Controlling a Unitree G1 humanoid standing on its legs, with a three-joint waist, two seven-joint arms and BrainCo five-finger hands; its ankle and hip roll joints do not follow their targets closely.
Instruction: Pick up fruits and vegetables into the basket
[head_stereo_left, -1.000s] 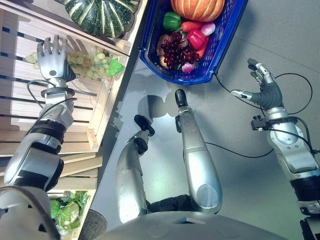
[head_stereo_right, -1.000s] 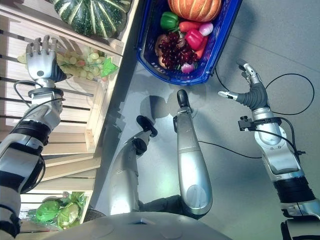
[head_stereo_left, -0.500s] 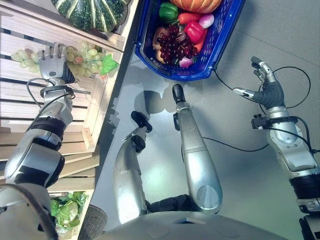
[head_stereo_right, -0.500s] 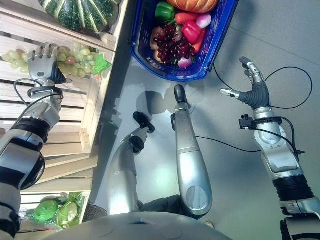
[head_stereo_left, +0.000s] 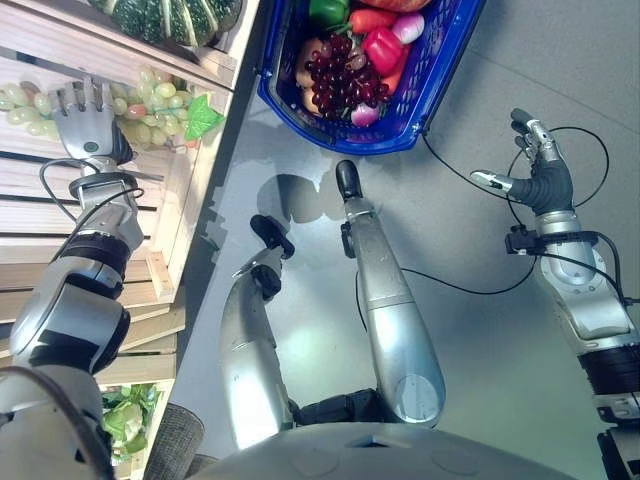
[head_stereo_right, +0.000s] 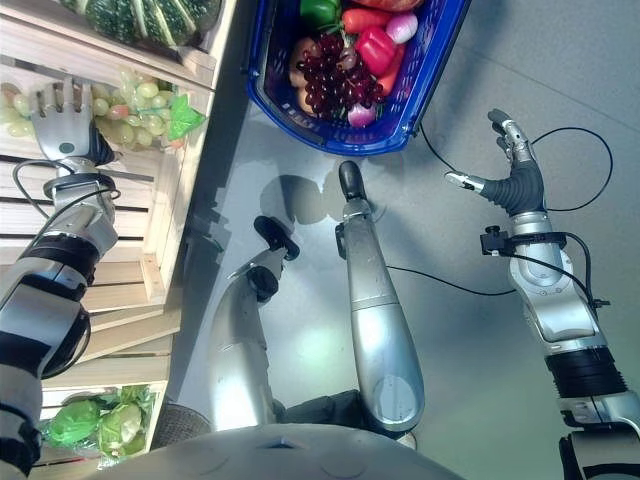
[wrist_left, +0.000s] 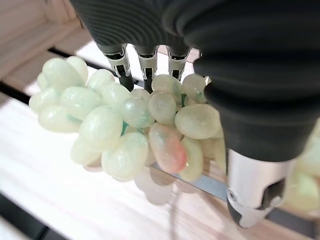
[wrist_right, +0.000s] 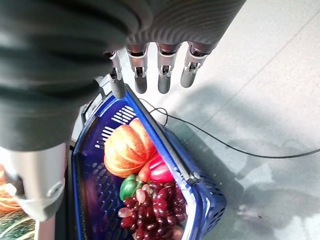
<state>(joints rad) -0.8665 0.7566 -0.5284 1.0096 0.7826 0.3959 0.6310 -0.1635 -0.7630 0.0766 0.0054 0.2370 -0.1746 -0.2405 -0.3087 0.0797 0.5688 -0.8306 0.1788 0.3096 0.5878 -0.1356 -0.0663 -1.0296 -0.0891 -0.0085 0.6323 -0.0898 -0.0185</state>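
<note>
Pale green grapes: bunch lying on slatted wooden shelf, upper left of frame, just below striped green squash on shelf above. Green leaf tag at bunch's right end.

Left hand: fingers straight and spread, laid against left part of bunch; in left wrist view, fingertips past far side of grapes, thumb on near side, nothing clasped yet. Compared with a second ago: whole view shifted, yet hand now lower, down at bunch it was already over. Judged meaning: reach finished, closing round grapes the step in hand.

Right hand: open, fingers loosely extended, idle over grey floor, right of frame, well apart from basket; unchanged in pose from a second ago.

Blue basket: on floor, top centre. Contents: dark red grapes, red pepper, green pepper, carrot, pink radish; orange pumpkin seen in right wrist view.

Leafy greens: lower left, on lower shelf, not yet collected.

Risk noted: loose bunch, likely to sag or shed if grasped by few berries.
</note>
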